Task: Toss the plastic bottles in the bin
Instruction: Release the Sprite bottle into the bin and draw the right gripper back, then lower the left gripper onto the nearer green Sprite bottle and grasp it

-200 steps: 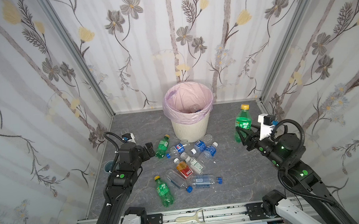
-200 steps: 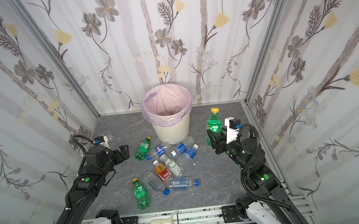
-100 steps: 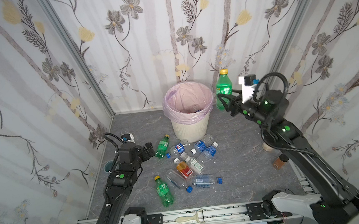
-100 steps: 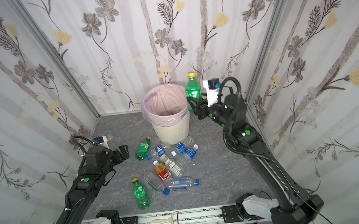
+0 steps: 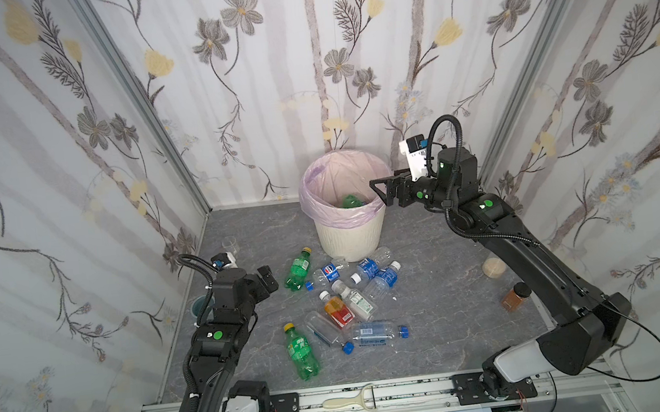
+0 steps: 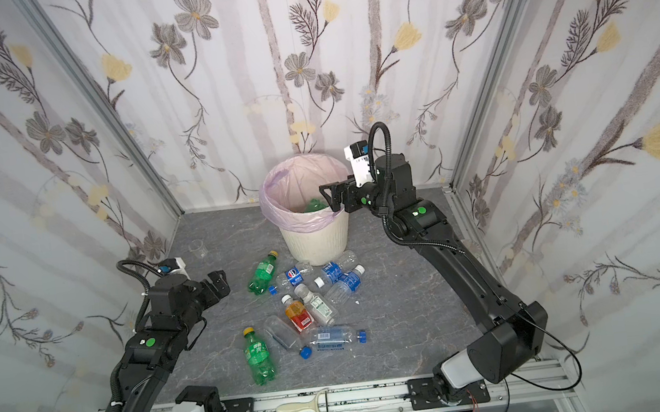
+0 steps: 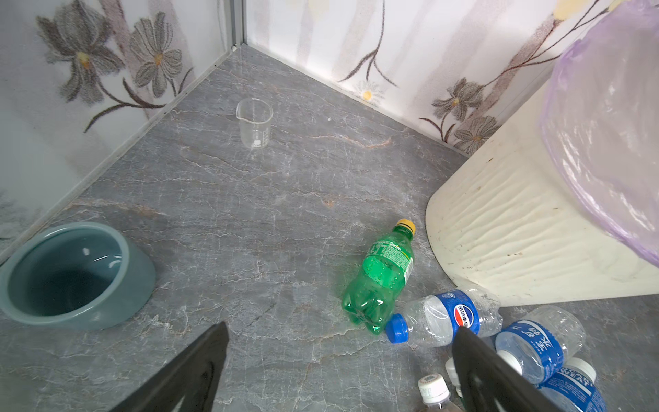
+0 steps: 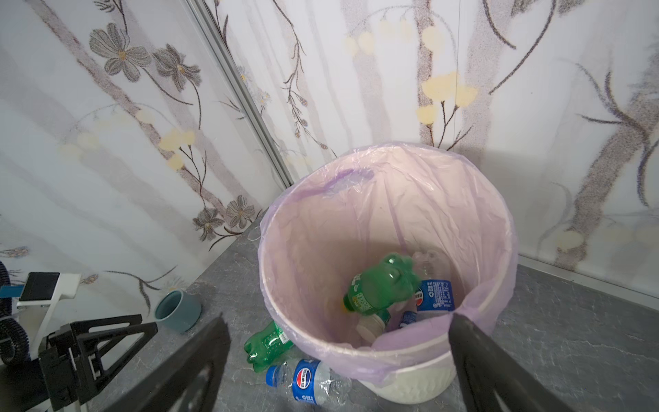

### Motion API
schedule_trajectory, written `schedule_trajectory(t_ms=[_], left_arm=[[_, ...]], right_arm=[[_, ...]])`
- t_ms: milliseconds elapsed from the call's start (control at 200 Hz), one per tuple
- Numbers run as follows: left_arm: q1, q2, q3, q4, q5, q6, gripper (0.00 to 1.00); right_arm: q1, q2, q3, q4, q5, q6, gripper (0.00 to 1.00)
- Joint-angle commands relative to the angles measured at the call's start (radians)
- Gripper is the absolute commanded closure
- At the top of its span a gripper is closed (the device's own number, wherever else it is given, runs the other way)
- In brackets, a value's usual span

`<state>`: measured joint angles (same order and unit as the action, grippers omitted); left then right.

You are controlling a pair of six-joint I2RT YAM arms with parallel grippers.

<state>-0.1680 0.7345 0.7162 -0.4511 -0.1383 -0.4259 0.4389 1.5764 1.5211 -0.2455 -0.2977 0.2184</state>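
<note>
Moved: right arm has swung up from beside the bench's right edge to the bin, and the green bottle it carried a second ago now lies inside.
Near, green bottle (image 5: 302, 354): lies on the grey bench (image 5: 435, 313) closest to the rail, yellow cap pointing away from it, apart from the rest.
Near, cluster (image 5: 351, 309): clear blue-capped bottles and one orange-red bottle (image 5: 337, 314) lie touching one another in the middle of the bench.
Left tool (image 5: 266, 281): jaws spread wide and empty, hovering well above the bench, off to the left of another green bottle (image 7: 383, 276) that lies near the foot of the bin.
Clutter: teal cup (image 7: 71, 274), clear beaker (image 7: 254, 123) and brown jar (image 5: 515, 297) are not bottles; I'd leave them.
Bin (image 5: 350, 236): stands at the back, pink bag folded over its rim.
Right tool (image 5: 381, 195): over the bin's right rim, jaws wide apart, holding nothing.
Dropped bottle (image 8: 381, 285): green, blurred in the right wrist view, on top of blue-labelled ones at the bottom of the bin.
Doing it well: lift the right tool clear of the bag's rim before swinging back, so it does not snag the plastic; the left tool looks best placed for the green bottle to its right, gripped across the body.
</note>
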Motion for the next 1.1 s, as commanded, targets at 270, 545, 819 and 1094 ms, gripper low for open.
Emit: schedule_trajectory(t_ms=[270,545,819,1094], left_arm=[[-0.032,0.059,0.076,-0.094,0.127,-0.094,0.0],[-0.117,0.011,-0.055,-0.223,0.158,-0.278,0.0],[-0.26,-0.01,-0.138,-0.324,0.168,-0.415,0.0],[-0.42,0.072,-0.156,-0.359,0.105,-0.506,0.0]], right_arm=[[-0.048,-0.251,-0.333,0.134,0.087,0.001,0.0],[-0.158,-0.332,-0.485,0.142,0.073,0.039,0.0],[-0.192,-0.322,-0.525,0.146,0.076,0.022,0.0],[-0.21,-0.311,-0.558,0.17,0.083,0.019,0.0]])
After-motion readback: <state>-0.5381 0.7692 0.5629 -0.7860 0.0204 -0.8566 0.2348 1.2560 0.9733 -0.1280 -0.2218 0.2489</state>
